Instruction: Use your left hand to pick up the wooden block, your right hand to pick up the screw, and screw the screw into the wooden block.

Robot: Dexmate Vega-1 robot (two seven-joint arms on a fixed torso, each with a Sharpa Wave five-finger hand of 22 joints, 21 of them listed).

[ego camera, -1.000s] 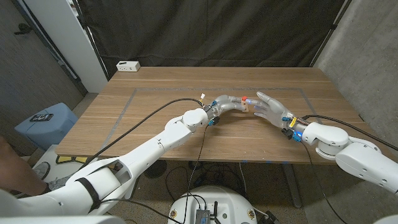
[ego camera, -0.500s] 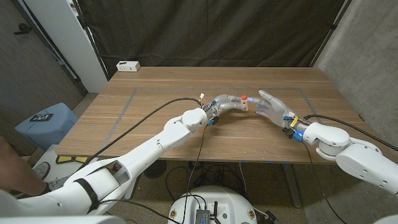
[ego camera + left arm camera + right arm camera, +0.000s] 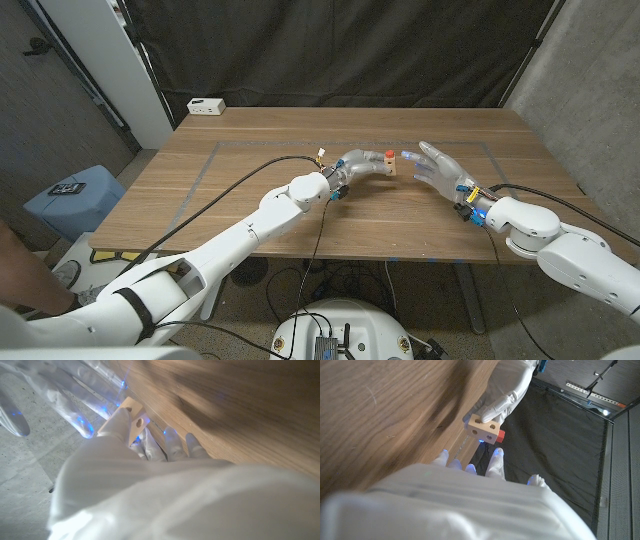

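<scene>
From the head camera, a wooden table (image 3: 250,190) with long plank grain stood before a black curtain (image 3: 330,50); a small white box (image 3: 206,105) sat at its far left corner and grey concrete wall rose at the right. The left hand (image 3: 360,166), glossy and pale, was raised over the table's middle and gripped the wooden block (image 3: 387,166), a small light cube with the red-headed screw (image 3: 389,155) standing in its top. The right hand (image 3: 440,168) hovered just beside the block, apart from it, fingers spread and holding nothing.

In the left wrist camera, the left hand (image 3: 145,465) showed from behind, its fingers curled around the wooden block (image 3: 127,416), whose pale face carried a round hole. The right hand's translucent fingers (image 3: 75,405) fanned out nearby.

In the right wrist camera, the wooden block (image 3: 484,427) showed two round holes in one face, the screw (image 3: 500,435) as a red head at its side, pinched by the left hand (image 3: 505,390). The right hand (image 3: 465,495) lay below it with fingertips (image 3: 495,455) apart, touching nothing.
</scene>
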